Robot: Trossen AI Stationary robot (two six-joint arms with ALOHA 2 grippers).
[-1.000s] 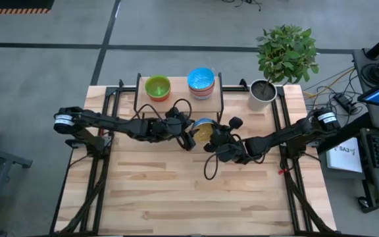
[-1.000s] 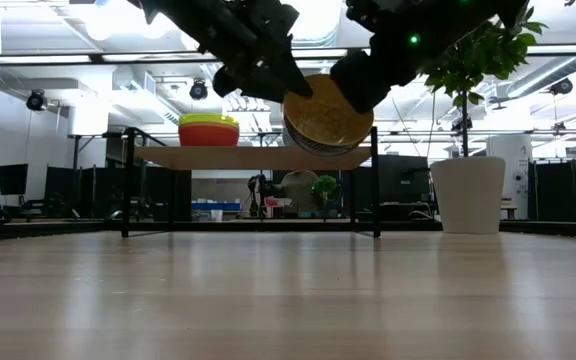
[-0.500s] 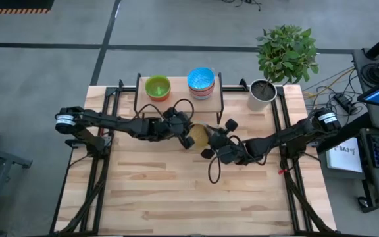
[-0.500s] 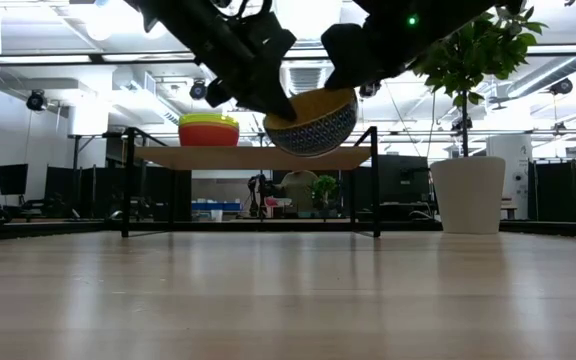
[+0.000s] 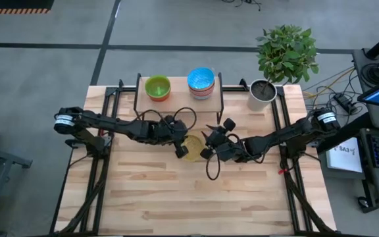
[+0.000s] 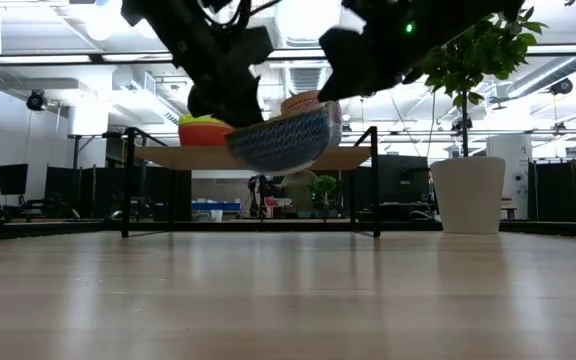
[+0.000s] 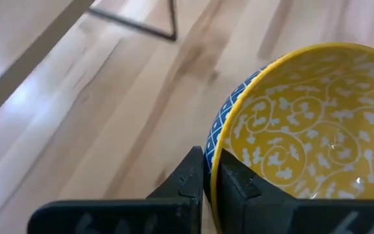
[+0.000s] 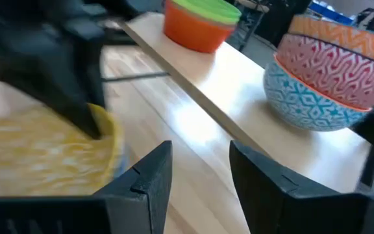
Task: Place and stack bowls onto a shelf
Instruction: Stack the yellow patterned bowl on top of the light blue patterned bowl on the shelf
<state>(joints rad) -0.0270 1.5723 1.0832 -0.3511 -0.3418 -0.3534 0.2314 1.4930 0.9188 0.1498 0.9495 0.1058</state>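
Left claw (image 7: 205, 179) pinched the rim of the blue-white patterned bowl (image 7: 304, 130), held above the worktop (image 5: 196, 197). Right claw (image 8: 200, 169) sat just beside it, fingers apart, empty. Mid-carry; next, lift to the shelf (image 5: 179, 97) beyond both claws.

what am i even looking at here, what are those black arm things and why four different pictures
These are two robot arms at a wooden table, each ending in a two-finger gripper. One camera looks straight down, one sits at table height, and one rides on each wrist.

The left gripper is shut on the rim of a bowl, yellow inside and blue-patterned outside, held above the table. The right gripper is open beside that bowl, holding nothing.

At the back stands a small shelf with two bowl stacks: a green-topped stack and a patterned stack with blue on top. A potted plant stands to its right.
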